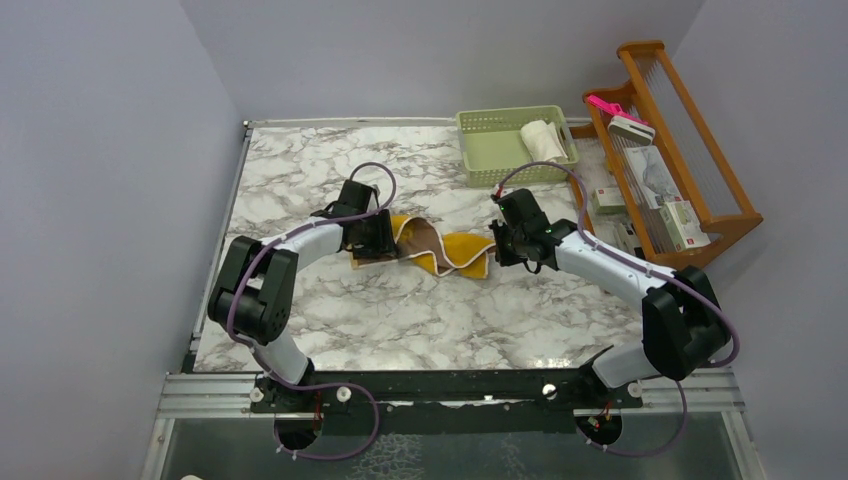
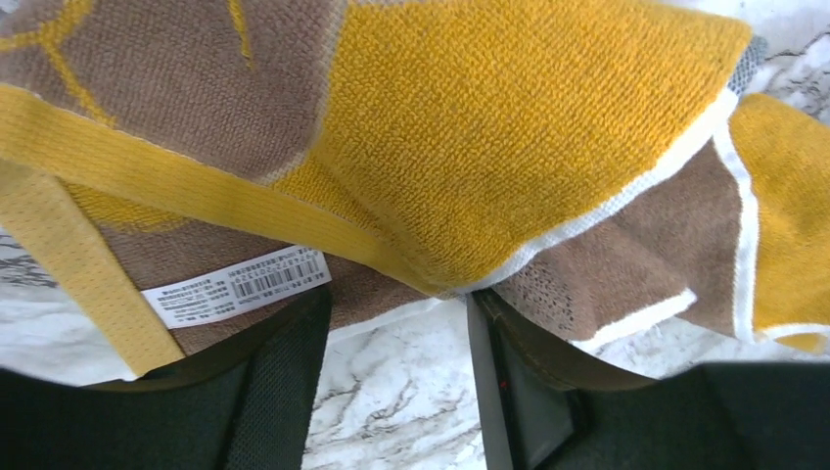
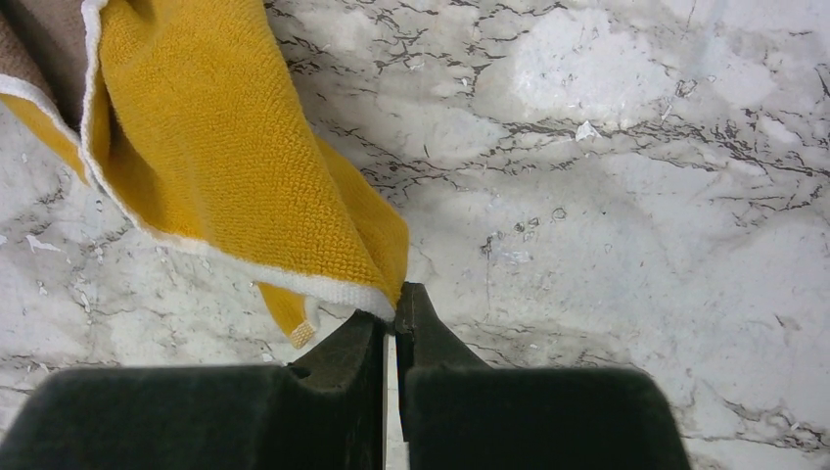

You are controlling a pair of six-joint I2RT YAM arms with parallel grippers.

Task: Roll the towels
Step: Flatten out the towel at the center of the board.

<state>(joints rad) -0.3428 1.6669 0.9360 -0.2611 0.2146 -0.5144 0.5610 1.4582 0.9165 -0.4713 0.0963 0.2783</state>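
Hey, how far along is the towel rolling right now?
One done: the white towel sits rolled in the green basket. In hand: the yellow towel lies crumpled and unrolled, its corner pinched by the right gripper; the left gripper is open at its other end. Left: flatten and roll it.

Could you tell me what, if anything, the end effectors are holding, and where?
The right end effector pinches the yellow towel at its white-trimmed edge; the left end effector is open, holding nothing.

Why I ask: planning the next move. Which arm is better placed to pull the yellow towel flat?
Right, probably: the right gripper looks closed on a corner of the yellow towel, while the left gripper is open at its other end.
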